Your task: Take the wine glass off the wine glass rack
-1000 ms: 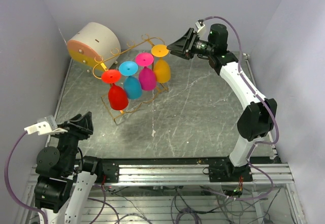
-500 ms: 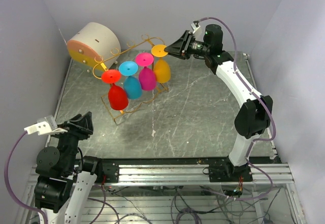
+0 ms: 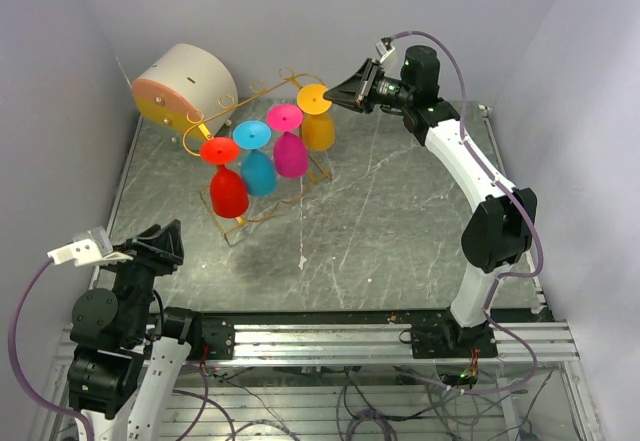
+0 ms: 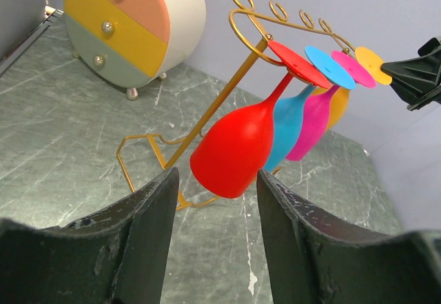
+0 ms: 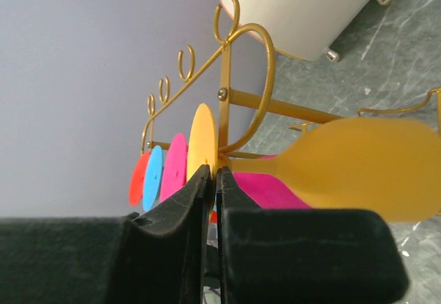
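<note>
Clamping the wine glass [image 3: 318,133], right claw [image 3: 335,94] has not shifted rack [image 5: 275,105].

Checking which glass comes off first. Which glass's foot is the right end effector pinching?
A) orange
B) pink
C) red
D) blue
A: in the right wrist view, the right end effector has its fingers pinched on the thin foot disc of the orange wine glass, which hangs at the end of the wine glass rack.
</note>
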